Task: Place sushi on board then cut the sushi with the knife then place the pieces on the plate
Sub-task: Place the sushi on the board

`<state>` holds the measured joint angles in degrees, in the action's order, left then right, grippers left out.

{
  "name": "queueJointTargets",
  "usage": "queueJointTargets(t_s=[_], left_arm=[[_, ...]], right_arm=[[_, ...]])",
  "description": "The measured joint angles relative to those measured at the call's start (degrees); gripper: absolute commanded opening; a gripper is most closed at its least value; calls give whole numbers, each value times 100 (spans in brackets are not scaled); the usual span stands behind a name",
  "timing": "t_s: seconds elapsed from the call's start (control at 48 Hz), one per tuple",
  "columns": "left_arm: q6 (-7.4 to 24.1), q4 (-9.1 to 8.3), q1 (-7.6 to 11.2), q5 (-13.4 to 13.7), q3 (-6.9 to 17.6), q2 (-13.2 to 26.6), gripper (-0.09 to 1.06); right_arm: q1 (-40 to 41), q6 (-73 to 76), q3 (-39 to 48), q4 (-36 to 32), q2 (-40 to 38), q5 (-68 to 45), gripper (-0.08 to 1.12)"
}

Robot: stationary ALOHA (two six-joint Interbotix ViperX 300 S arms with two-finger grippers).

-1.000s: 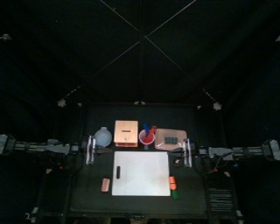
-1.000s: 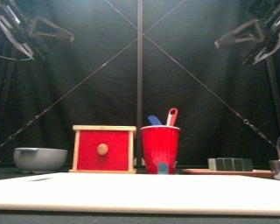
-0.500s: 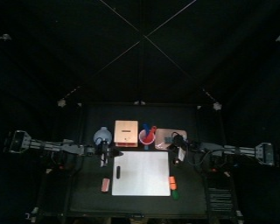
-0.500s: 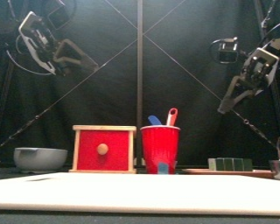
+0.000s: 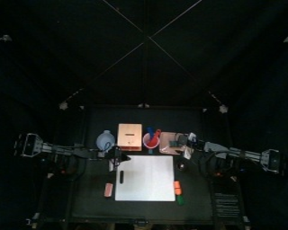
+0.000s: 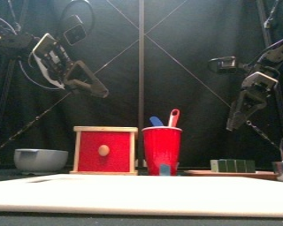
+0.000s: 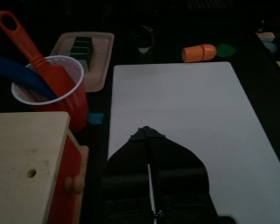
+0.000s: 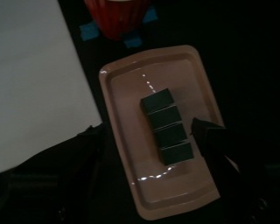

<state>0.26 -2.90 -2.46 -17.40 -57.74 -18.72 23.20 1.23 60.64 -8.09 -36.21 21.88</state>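
Observation:
The dark green sushi roll point(image 8: 164, 129) lies in a row of blocks on the pink tray point(image 8: 129, 153), at the table's back right beside the red cup point(image 6: 162, 150). My right gripper point(image 8: 150, 131) hangs open above the roll, a jaw on each side and well clear of it; the front view shows the right gripper point(image 6: 236, 119) high over the tray point(image 6: 233, 173). The cup holds a red knife point(image 7: 20, 39) and a blue knife point(image 7: 8, 68). The white board point(image 5: 148, 179) is bare. My left gripper point(image 7: 147, 140) is shut and empty over the board's back left corner.
A wooden box with a red drawer front point(image 6: 105, 150) stands left of the cup, a blue-grey bowl point(image 6: 40, 159) further left. An orange toy point(image 7: 199, 52) lies off the board's right side, and another small toy point(image 5: 108, 190) off its left.
Both arms swung in from the table's sides and came lower. The right jaws opened over the sushi. The left jaws stayed shut.

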Motion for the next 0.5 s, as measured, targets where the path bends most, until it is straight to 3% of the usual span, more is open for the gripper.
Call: queueJointTargets(t_s=[0.229,0.5], left_arm=[[0,-141,-18,0,9,0,2],[0,-158,-26,-9,9,0,2]], right_arm=[[229,-70,-158,-229,334,35,100],[439,-501,-308,-246,1134,105,100]])
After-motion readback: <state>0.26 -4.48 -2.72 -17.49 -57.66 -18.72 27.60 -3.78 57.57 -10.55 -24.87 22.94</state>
